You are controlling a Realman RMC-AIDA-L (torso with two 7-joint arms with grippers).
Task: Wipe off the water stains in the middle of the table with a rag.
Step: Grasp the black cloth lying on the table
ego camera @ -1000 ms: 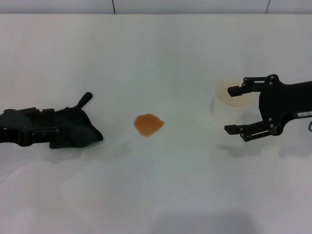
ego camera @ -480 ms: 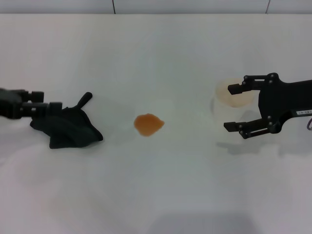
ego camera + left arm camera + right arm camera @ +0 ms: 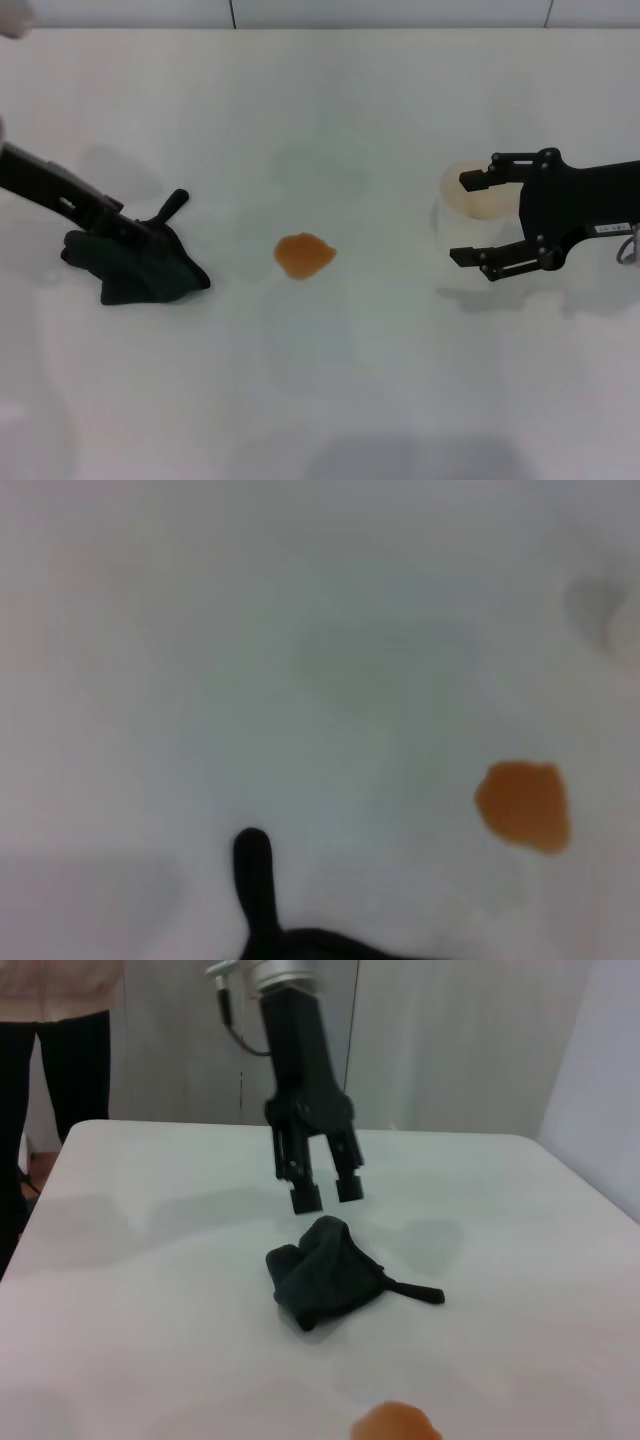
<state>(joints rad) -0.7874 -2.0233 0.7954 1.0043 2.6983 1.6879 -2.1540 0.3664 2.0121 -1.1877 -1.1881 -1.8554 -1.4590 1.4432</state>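
The rag (image 3: 140,265) lies as a black wad on the left of the white table (image 3: 330,380), its tail (image 3: 255,880) pointing to the far side. My left gripper (image 3: 326,1195) hangs tilted just above the rag's far edge, fingers wide open with nothing between them. In the head view it (image 3: 135,228) reaches in from the upper left. The water stains (image 3: 305,255) are one orange-brown blotch at the table's middle, seen from both wrists as the blotch (image 3: 523,805) and the blotch (image 3: 398,1422). My right gripper (image 3: 460,218) stands open at the right.
A pale paper cup (image 3: 485,195) stands at the right, between the right gripper's spread fingers. A person (image 3: 60,1060) stands past the table's left end. Grey wall panels run behind the far edge.
The left arm has turned and now points down at the rag from the upper left. The rag stays put. The right gripper has shifted slightly left.
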